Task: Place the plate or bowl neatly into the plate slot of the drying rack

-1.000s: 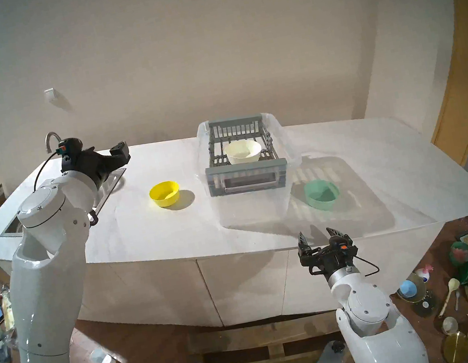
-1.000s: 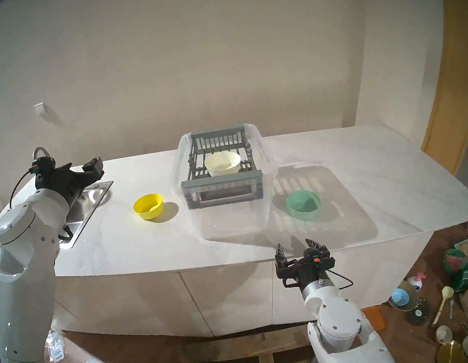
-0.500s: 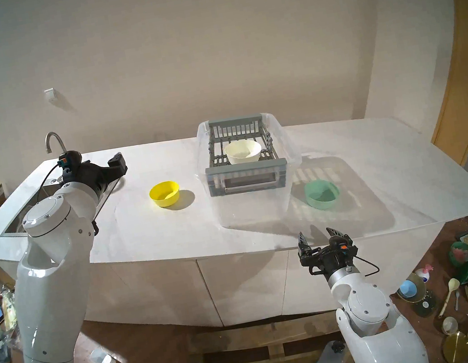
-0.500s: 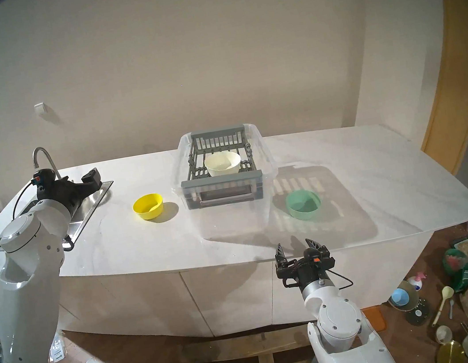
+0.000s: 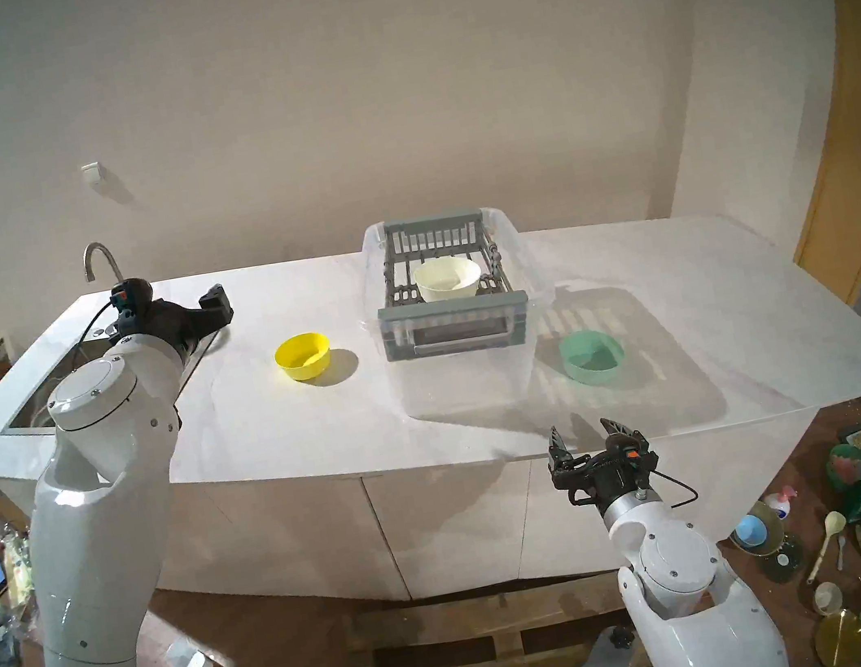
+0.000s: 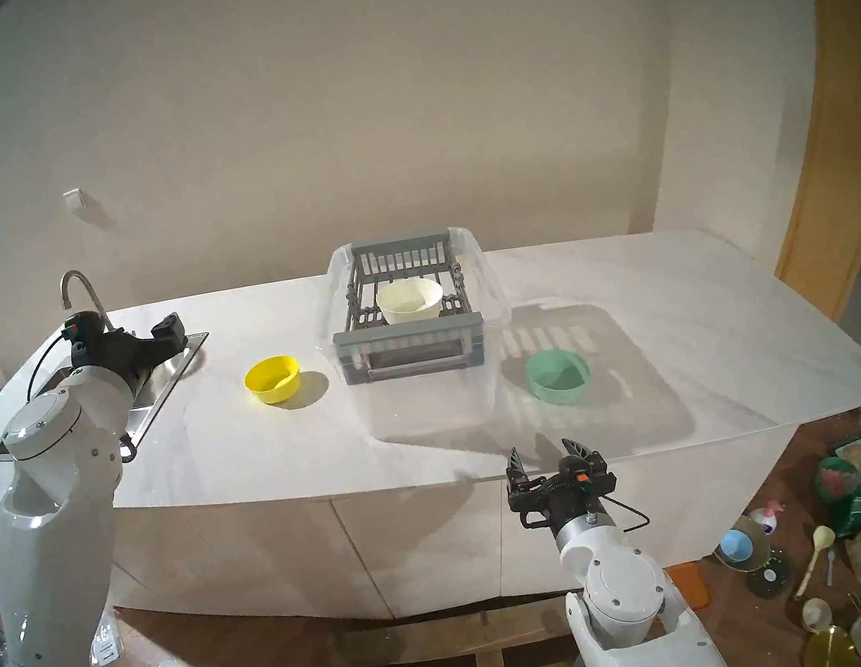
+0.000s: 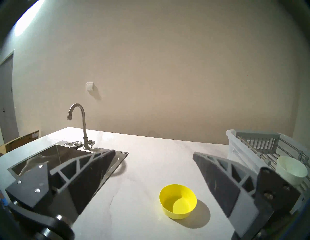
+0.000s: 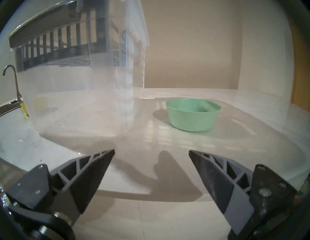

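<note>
White marble tabletop carried the drying rack with a cream bowl already inside; the yellow bowl waited beside it. Both grippers, left and right, stood released and empty. Likely next: left reaches down for the yellow bowl

glossy marble counter, brushed steel sink, clear plastic tub

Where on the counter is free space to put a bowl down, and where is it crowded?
Free: the stretch between the sink and the yellow bowl, the front strip before the clear tub, and the right end beyond the green bowl. Crowded: the middle, where the tub holds the grey rack, already with a white bowl inside.
</note>
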Controlling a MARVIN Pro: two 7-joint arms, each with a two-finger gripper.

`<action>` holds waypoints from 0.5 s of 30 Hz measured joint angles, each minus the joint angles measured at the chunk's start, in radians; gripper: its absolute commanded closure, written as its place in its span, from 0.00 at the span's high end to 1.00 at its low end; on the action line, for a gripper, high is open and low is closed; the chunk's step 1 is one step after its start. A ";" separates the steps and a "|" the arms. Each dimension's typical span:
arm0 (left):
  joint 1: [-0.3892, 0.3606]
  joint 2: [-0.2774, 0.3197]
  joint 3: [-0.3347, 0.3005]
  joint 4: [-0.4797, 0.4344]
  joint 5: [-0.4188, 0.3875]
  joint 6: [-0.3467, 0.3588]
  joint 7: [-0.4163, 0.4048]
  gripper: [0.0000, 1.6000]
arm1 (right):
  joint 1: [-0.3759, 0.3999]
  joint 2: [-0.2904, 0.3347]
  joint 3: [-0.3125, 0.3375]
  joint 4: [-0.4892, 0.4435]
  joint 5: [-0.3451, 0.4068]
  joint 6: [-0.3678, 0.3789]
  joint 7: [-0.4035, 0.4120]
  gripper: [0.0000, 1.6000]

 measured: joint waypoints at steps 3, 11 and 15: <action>0.000 0.001 0.001 0.000 0.000 0.000 0.000 1.00 | 0.001 0.001 0.000 -0.001 0.001 -0.003 0.001 1.00; -0.001 0.003 0.002 0.001 0.000 0.000 0.000 1.00 | 0.021 0.084 0.007 -0.020 0.003 -0.007 0.055 1.00; -0.001 0.003 0.002 0.001 0.000 0.000 0.000 1.00 | 0.040 0.162 0.019 -0.022 0.005 -0.008 0.134 1.00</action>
